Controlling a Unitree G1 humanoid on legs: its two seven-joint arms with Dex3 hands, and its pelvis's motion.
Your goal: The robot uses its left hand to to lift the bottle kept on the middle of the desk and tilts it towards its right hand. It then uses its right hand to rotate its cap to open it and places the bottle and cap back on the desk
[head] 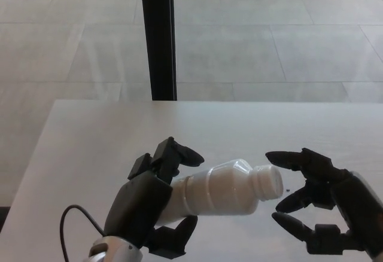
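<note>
While left hand grips, bottle lies sideways, cap rightward.

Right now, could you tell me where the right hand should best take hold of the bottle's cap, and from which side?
Grip the cap around its round side wall, coming from the robot's right along the neck's axis. The left hand holds the bottle tilted, cap facing the open right hand.

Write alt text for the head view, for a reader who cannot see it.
The robot's left hand holds a white bottle tilted almost on its side above a pale desk, cap end toward the right hand. The right hand is open, its fingers spread just beside the cap without gripping it. Behind the desk are a tiled floor and a black post.
</note>
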